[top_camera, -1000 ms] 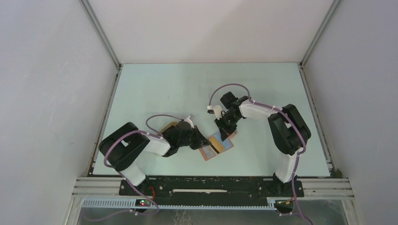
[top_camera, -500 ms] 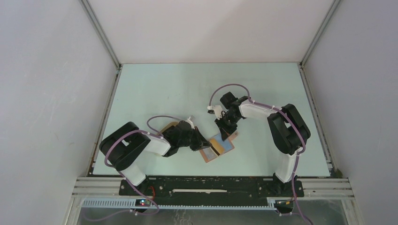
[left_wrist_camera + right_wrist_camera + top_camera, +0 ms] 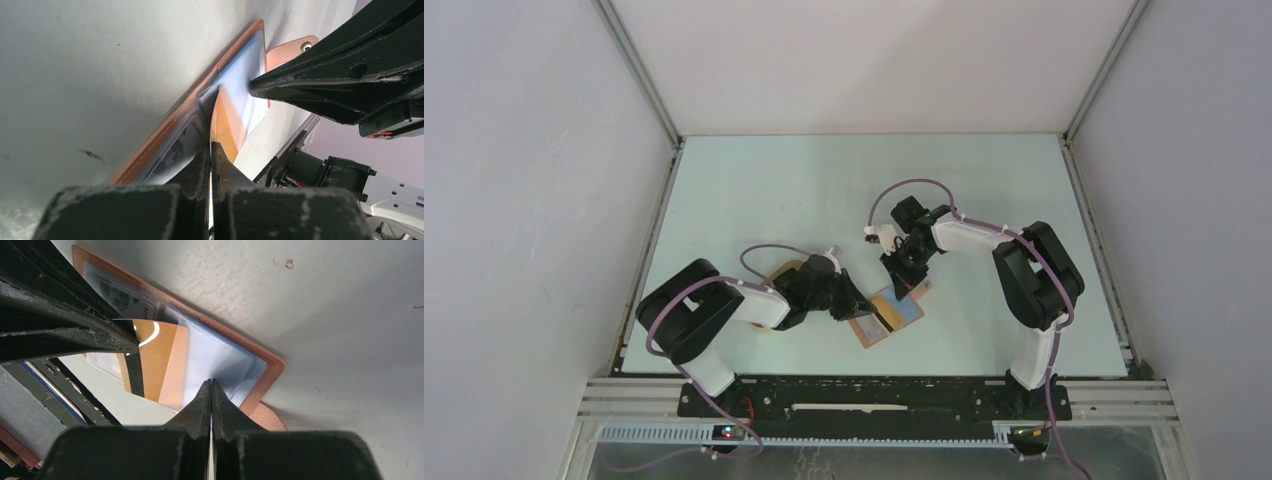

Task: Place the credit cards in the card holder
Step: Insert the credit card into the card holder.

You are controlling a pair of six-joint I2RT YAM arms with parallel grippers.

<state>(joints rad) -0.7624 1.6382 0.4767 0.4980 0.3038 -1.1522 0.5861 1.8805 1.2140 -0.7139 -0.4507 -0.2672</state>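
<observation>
The card holder [image 3: 911,311] lies open on the table between the two arms, reddish-brown leather rim [image 3: 272,369] around grey-blue slots. An orange-yellow credit card [image 3: 150,360] with a dark stripe stands tilted, its far part under the clear slot cover. My left gripper [image 3: 210,145] is shut on that card's near corner. My right gripper [image 3: 211,382] is shut, its tips down on the right-hand slot panel. From above, the left gripper [image 3: 871,310] and right gripper [image 3: 902,286] meet over the holder. Another card [image 3: 119,294] sits in the left slot.
The holder's snap strap [image 3: 290,47] pokes out beyond its far edge. A pale tan tray [image 3: 784,270] lies partly under the left arm. The table's near edge and black rail [image 3: 874,385] run just in front of the holder.
The left arm's wrist has shifted slightly. Both grippers stay shut at the card holder, and the orange card is in nearly the same place.
</observation>
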